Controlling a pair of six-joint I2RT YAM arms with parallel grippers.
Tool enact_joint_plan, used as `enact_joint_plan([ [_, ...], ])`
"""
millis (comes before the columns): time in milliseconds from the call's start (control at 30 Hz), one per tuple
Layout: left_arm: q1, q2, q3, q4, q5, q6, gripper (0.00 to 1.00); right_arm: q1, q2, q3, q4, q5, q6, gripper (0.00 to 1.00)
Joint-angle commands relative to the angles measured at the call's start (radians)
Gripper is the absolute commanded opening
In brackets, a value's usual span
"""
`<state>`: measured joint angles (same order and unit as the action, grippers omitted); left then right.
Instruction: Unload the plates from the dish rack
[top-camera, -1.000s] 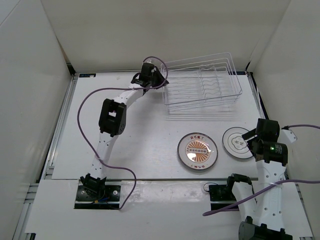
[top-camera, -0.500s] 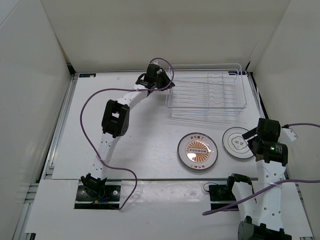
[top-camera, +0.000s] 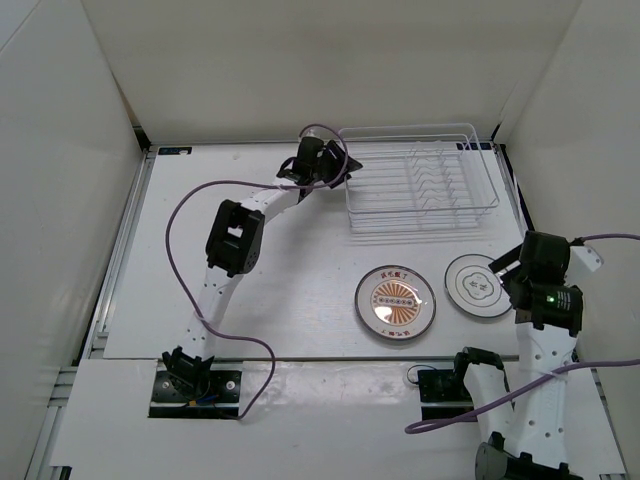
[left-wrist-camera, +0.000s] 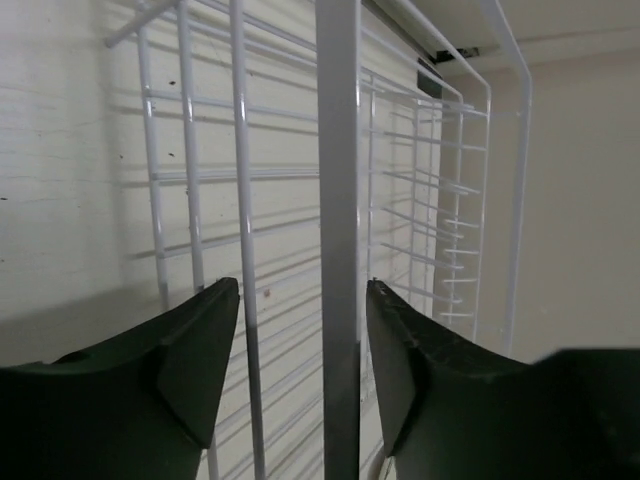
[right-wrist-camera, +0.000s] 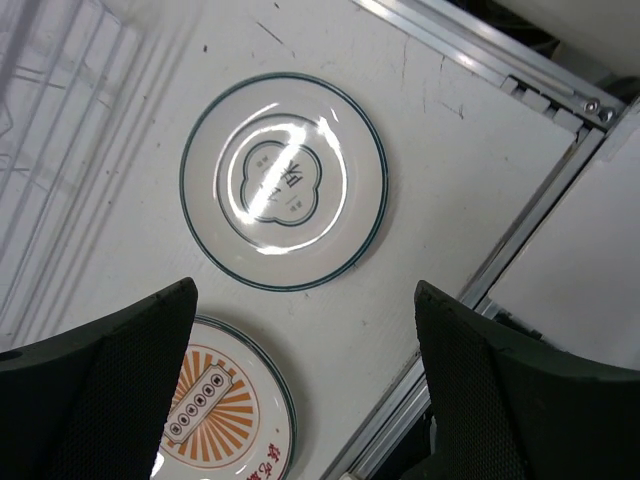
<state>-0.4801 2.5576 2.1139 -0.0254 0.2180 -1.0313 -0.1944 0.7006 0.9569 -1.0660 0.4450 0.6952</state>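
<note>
Right gripper (right-wrist-camera: 303, 292) hangs with its fingers spread wide and nothing between them, high over the table by the white plate (right-wrist-camera: 283, 183). That plate lies flat on the table (top-camera: 290, 270), near the right arm. Just beside it, toward the left arm and not touching, lies the orange plate (top-camera: 395, 302), also flat and face up. Both sit within easy reach of the right arm and well apart from the rack, so the unloading looks finished.

Farther back, the left gripper (left-wrist-camera: 303, 290) straddles a wire at the left end of the dish rack (top-camera: 420, 190). Its fingers are apart, with a gap on one side of the wire, so it is not clamped. It is probably there to steady or shift the rack. No plate shows in the rack.

The white plate has two characters in its centre, washed out by glare. The orange plate has small characters on its rim, too small to read.
</note>
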Motion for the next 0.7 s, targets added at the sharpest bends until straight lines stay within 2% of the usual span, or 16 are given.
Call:
enact_joint_plan([
  [0, 0.003, -0.028, -0.110, 0.019, 0.043, -0.023, 0.67, 0.003, 0.000, 0.074, 0.037, 0.052, -0.074, 0.90],
  [33, 0.005, -0.037, -0.123, 0.047, 0.091, -0.023, 0.77, 0.003, -0.003, 0.072, 0.034, 0.057, -0.068, 0.90],
  [100, 0.008, -0.046, -0.158, 0.056, 0.121, -0.018, 0.88, 0.006, -0.015, 0.068, 0.021, 0.058, -0.063, 0.90],
  [133, 0.011, -0.059, -0.179, 0.064, 0.132, -0.019, 0.98, 0.004, -0.022, 0.068, 0.020, 0.057, -0.056, 0.90],
  [167, 0.012, -0.072, -0.202, 0.071, 0.156, -0.024, 1.00, 0.004, -0.029, 0.063, 0.021, 0.057, -0.057, 0.90],
  [333, 0.040, -0.123, -0.230, 0.113, 0.199, -0.038, 1.00, 0.009, -0.047, 0.083, 0.024, 0.063, -0.089, 0.90],
  [400, 0.060, -0.152, -0.242, 0.198, 0.237, -0.096, 1.00, 0.013, -0.050, 0.095, 0.024, 0.078, -0.098, 0.90],
  [600, 0.107, -0.192, -0.109, 0.288, 0.291, -0.202, 1.00, 0.042, -0.076, 0.118, 0.069, 0.027, -0.129, 0.90],
  [667, 0.117, -0.191, -0.057, 0.378, 0.317, -0.236, 1.00, 0.056, -0.076, 0.143, 0.092, 0.034, -0.135, 0.90],
])
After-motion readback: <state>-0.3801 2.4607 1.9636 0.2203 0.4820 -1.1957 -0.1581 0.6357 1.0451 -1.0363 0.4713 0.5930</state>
